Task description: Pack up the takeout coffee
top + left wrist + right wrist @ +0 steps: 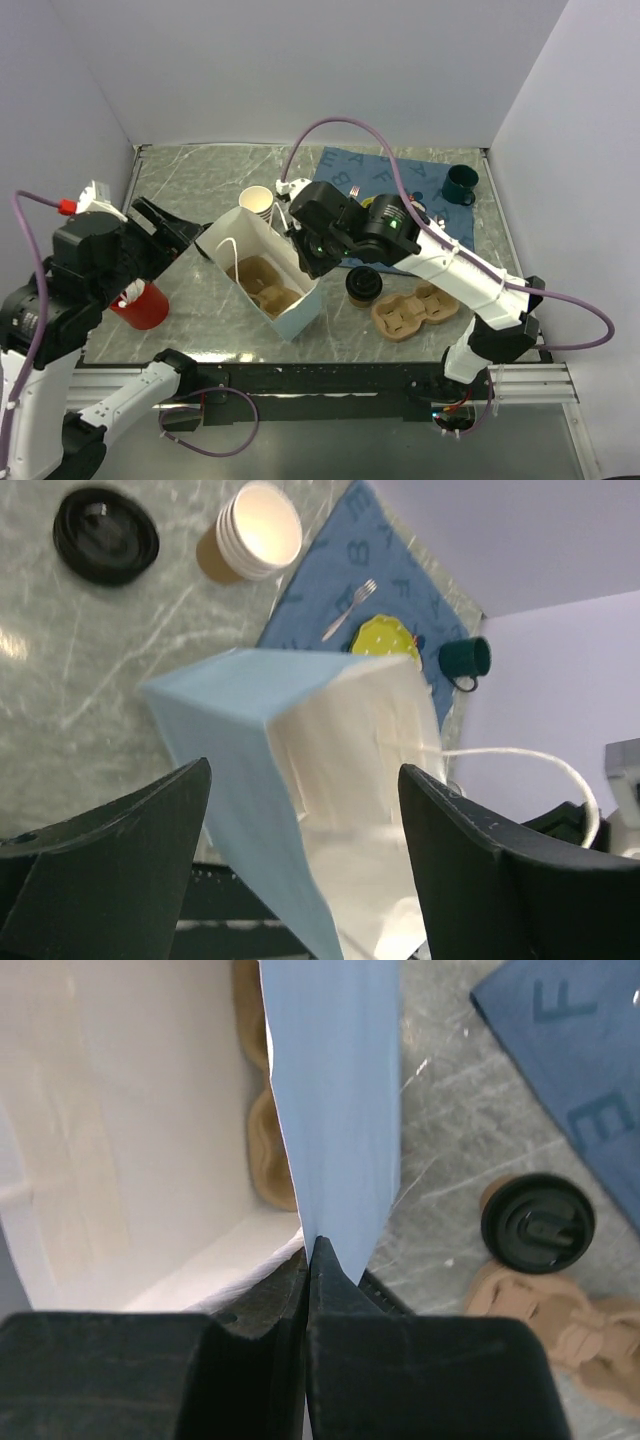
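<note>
The takeout coffee [363, 284], a brown cup under a black lid, stands on the table just right of the open pale-blue paper bag [298, 315]. The right wrist view shows the coffee [537, 1222] beyond the bag's wall [335, 1090]. My right gripper [304, 260] is shut on the top edge of that right wall [318, 1242]. A brown pulp carrier [265, 280] lies inside the bag. My left gripper [195, 238] is open at the bag's left corner. In its own view the bag [230, 760] fills the space between its spread fingers [305, 768].
A second pulp carrier [415, 312] lies right of the coffee. A stack of cream cups [257, 203], a blue cloth [400, 185] and a green mug [460, 184] sit behind. A red cup [140, 305] stands front left. A round black lid [105, 535] shows near the stacked cups.
</note>
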Robot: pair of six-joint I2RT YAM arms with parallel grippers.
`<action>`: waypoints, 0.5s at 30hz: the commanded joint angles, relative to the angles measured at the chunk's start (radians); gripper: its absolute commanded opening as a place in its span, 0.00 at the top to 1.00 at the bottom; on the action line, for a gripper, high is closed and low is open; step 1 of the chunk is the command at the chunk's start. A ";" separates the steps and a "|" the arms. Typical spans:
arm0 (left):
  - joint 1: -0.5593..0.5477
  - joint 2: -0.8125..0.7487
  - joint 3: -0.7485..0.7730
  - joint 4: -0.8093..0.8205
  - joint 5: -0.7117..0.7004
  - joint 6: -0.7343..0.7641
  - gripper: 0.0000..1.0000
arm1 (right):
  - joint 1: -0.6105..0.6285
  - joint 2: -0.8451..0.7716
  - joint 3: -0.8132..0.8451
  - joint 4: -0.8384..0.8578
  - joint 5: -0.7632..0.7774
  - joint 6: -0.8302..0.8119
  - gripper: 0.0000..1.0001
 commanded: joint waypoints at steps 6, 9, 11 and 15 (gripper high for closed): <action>0.002 -0.072 -0.221 0.123 0.047 -0.079 0.20 | -0.014 -0.045 -0.107 -0.076 -0.056 0.220 0.97; 0.002 -0.079 -0.304 0.204 0.064 -0.077 0.20 | -0.017 -0.053 -0.132 -0.053 -0.069 0.237 0.88; 0.002 -0.081 -0.355 0.233 0.071 -0.079 0.21 | -0.016 -0.060 -0.149 -0.041 -0.079 0.250 0.80; 0.002 -0.084 -0.421 0.299 0.079 -0.076 0.21 | -0.017 -0.097 -0.169 -0.012 -0.095 0.237 0.61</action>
